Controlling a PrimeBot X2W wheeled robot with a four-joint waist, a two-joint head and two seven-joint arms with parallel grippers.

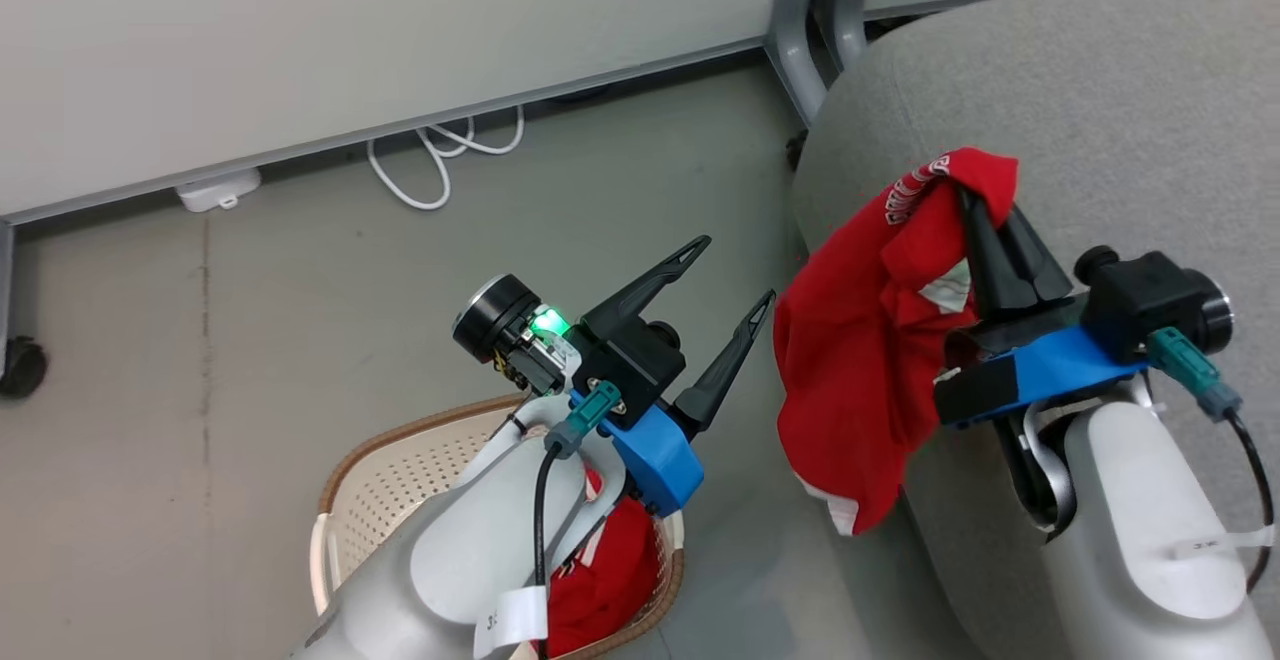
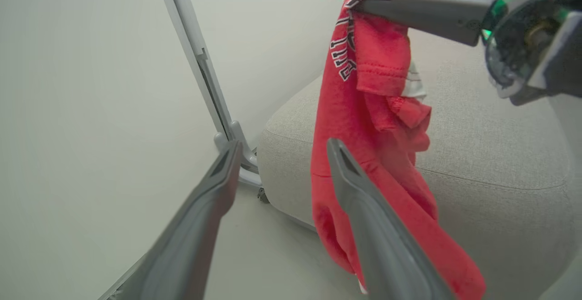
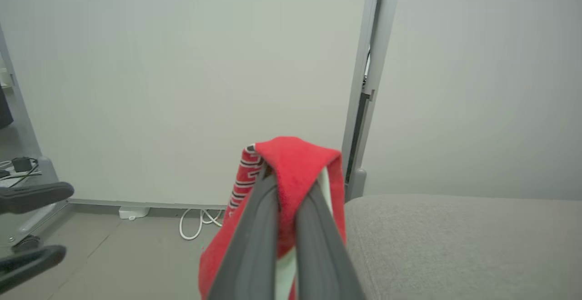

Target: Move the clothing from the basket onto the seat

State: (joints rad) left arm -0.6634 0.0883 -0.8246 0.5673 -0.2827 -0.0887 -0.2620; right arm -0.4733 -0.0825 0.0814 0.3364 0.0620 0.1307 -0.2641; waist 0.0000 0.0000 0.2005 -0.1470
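Head view: the right tool [image 1: 972, 205], clamped on a red garment [image 1: 850, 340], holds it hanging at the edge of the seat [image 1: 1100, 90]. The left tool [image 1: 735, 268], fingers apart and empty, is above the basket [image 1: 400, 440], where more red clothing [image 1: 600, 580] lies. The left wrist view adds the garment's white lettering [image 2: 341, 59].

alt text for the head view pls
The right gripper is shut on a bright red fabric garment at the edge of a large grey upholstered seat. The open left gripper points toward it, near a cream perforated plastic basket holding red clothing.
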